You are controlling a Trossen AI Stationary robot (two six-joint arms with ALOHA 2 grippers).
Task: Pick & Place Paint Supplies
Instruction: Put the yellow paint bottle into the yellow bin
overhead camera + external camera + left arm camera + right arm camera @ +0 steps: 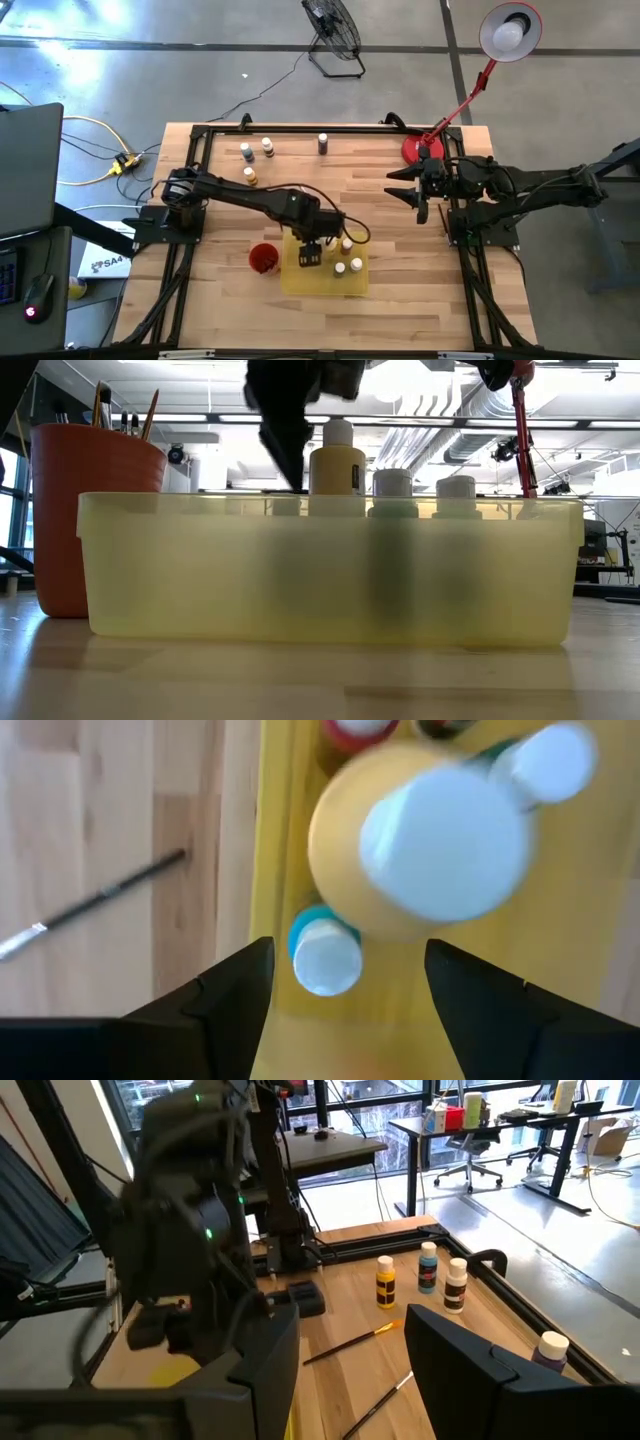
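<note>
My left gripper (310, 257) hangs open over the flat yellow tray (300, 282), fingers pointing down. Below it in the left wrist view stand a large yellow paint bottle with a white cap (440, 835) and a small teal one (325, 958); neither is touched. More capped bottles (348, 266) stand upright in the tray. The red cup (263, 258) beside the tray holds brushes (125, 410). Several bottles (257, 150) stand on the table's far part. My right gripper (412, 190) waits open at the right, raised.
Loose brushes (350, 1343) lie on the wood between the tray and the far bottles (428, 1270). One more bottle (323, 143) stands near the far rail. A red lamp base (418, 150) sits at the far right corner. A black frame borders the table.
</note>
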